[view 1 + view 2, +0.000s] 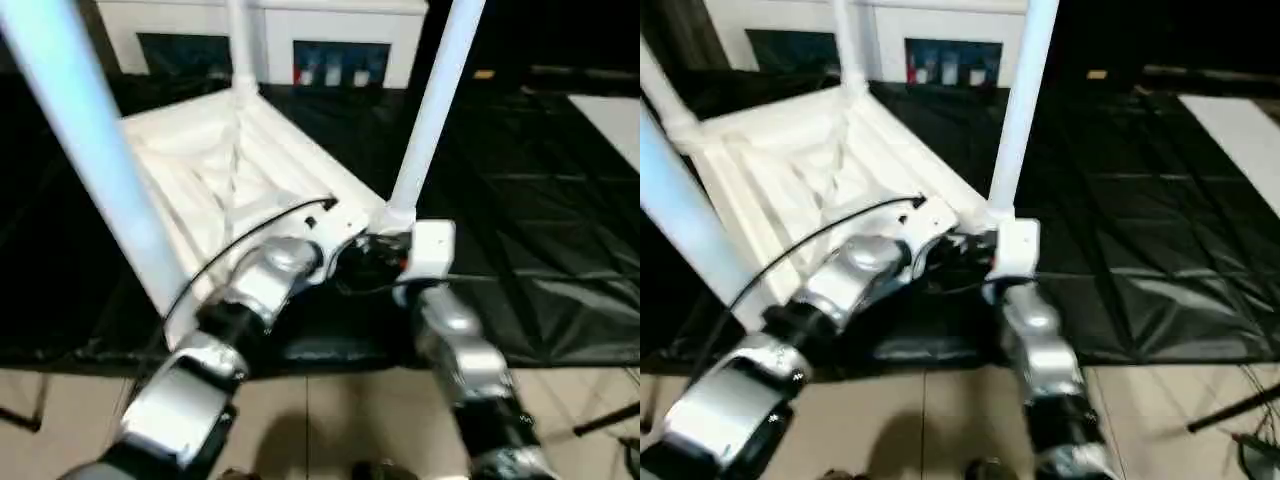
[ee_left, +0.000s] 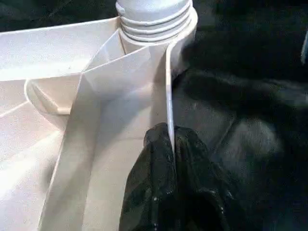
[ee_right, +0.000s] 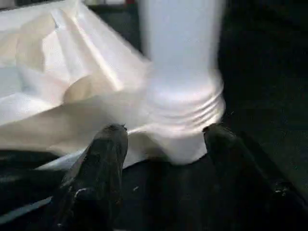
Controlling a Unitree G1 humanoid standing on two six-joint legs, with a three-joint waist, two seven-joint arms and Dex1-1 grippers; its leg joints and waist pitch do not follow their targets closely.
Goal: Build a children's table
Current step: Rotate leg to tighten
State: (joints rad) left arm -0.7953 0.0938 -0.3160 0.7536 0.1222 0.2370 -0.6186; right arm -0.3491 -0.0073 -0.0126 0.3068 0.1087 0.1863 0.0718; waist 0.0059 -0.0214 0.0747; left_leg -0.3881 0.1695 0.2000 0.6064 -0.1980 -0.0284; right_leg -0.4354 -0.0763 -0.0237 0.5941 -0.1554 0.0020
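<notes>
My two silver forearms meet at the near corner of the upturned white tabletop point(image 1: 790, 170), where a leg point(image 1: 1018, 105) stands upright in its socket. It lies on black sheeting point(image 1: 1140, 220); a white cabinet point(image 1: 940, 40) stands behind.

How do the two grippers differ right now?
The left gripper is shut on the tabletop's rim; the right gripper is open. The left pinches a thin wall; the right has a finger on each side of the corner socket below a leg. Both have black fingers.
</notes>
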